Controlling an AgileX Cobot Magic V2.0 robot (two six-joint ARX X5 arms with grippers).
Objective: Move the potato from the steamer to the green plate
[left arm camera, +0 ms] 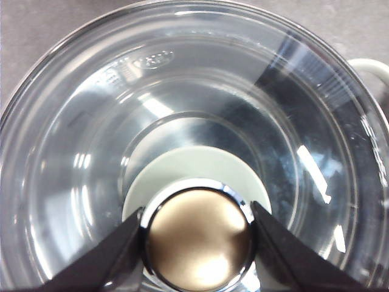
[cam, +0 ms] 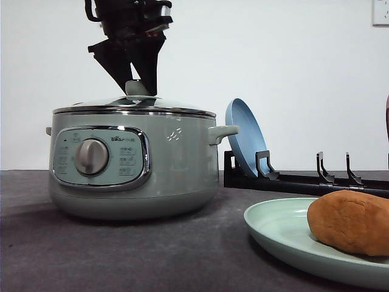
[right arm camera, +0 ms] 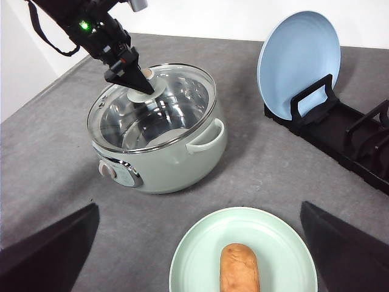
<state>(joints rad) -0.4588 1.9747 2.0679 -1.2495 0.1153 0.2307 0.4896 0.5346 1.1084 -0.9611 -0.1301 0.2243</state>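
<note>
Right wrist view: the rough, oblong potato (right arm camera: 239, 267) lies on the smooth green plate (right arm camera: 200, 255), near the lidded steamer (right arm camera: 182, 164). The left gripper (left arm camera: 197, 234) clamps the glass lid's knob (left arm camera: 199, 240). The right gripper's fingers (right arm camera: 48, 246) are spread wide.

Bright, even light from overhead. White streaks of glare cross the glass lid (left arm camera: 200, 109), and its chrome-rimmed knob (left arm camera: 199, 238) shows a soft hotspot. The steamer (cam: 137, 164) casts a faint shadow on the grey surface (cam: 121, 255). The near potato (cam: 351, 222) looks slightly soft.
</note>
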